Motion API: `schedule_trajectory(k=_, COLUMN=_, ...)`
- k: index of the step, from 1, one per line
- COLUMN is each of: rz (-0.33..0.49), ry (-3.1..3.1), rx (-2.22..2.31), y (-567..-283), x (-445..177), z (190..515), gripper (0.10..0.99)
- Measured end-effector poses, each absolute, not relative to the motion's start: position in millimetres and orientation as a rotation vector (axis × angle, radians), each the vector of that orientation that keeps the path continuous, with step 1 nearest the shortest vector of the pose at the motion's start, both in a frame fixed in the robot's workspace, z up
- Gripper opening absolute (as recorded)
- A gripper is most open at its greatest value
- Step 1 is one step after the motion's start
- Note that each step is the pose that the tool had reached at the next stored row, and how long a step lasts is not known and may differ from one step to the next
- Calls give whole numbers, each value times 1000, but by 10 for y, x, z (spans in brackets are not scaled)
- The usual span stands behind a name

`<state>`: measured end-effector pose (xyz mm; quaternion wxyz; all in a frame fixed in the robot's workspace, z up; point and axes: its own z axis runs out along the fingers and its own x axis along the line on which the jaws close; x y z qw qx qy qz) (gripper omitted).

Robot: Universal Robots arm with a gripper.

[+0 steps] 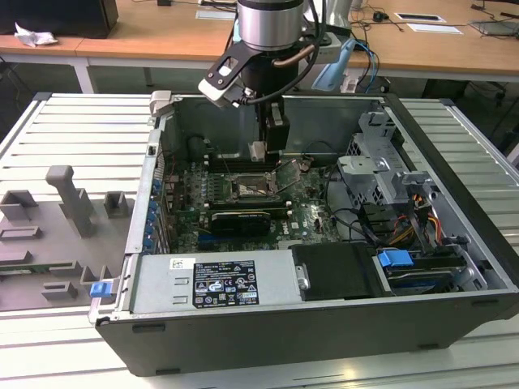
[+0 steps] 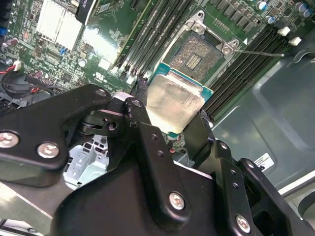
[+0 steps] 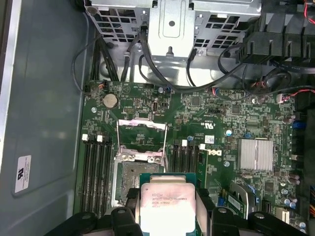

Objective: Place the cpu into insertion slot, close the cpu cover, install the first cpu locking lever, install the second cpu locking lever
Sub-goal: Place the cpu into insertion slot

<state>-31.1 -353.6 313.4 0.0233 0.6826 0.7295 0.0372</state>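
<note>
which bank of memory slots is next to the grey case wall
The memory slot bank between the insertion slot and the grey case wall; the other bank lies toward the silver heatsink.

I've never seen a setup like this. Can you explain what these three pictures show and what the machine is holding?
This is one robot arm with a black two-fingered gripper, working over an open dark grey computer case on a slatted metal table. The exterior view looks on from off the arm; both wrist views come from cameras riding on it. The gripper holds the cpu, a small flat square chip with a pale silvery top, near the insertion slot, a square dark socket in the green circuit board. The cpu cover, a thin silver metal frame, is swung open.
</note>
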Motion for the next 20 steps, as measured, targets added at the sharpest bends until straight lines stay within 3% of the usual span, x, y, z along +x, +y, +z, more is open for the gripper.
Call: schedule_trajectory(k=20, rz=106, ry=2251, rx=2115, y=-3533, x=-311, z=2960, gripper=537)
